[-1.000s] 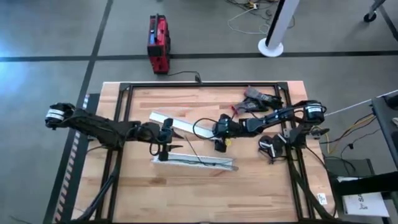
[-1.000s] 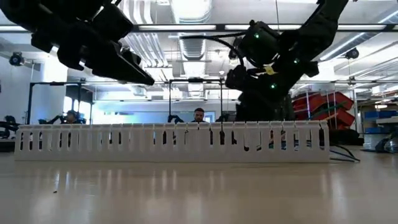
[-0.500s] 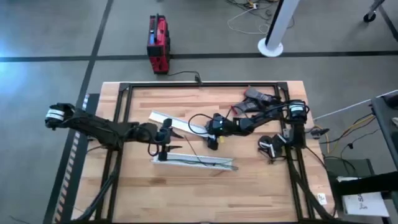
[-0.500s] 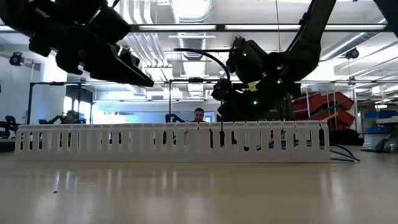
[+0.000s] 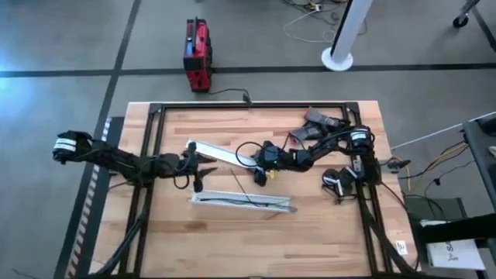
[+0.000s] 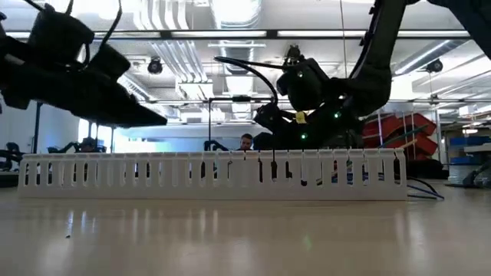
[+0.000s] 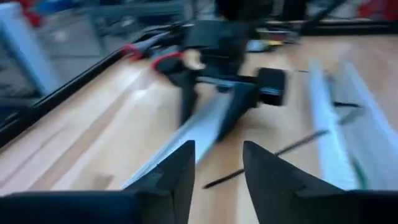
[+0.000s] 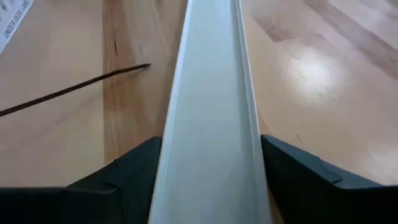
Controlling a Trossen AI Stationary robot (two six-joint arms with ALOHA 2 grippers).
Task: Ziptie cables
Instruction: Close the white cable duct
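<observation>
— What's in the slotted channel nearest the table's front edge?

— I see the long white slotted plastic channel (image 5: 242, 201) lying left to right, with the thin greenish and dark cables (image 5: 246, 199) resting along its length inside it.

— And the ziptie?

— The thin black stiff ziptie (image 5: 242, 185) lies flat on the wooden table (image 5: 310, 240) just behind that channel, its long axis slanting from the far left toward the channel.

— Your arms?

— My left gripper (image 7: 217, 168) hovers with fingers spread. My right gripper (image 8: 208, 180) has its fingers closed on the plain white plastic cover strip (image 8: 211, 112), further back.
</observation>
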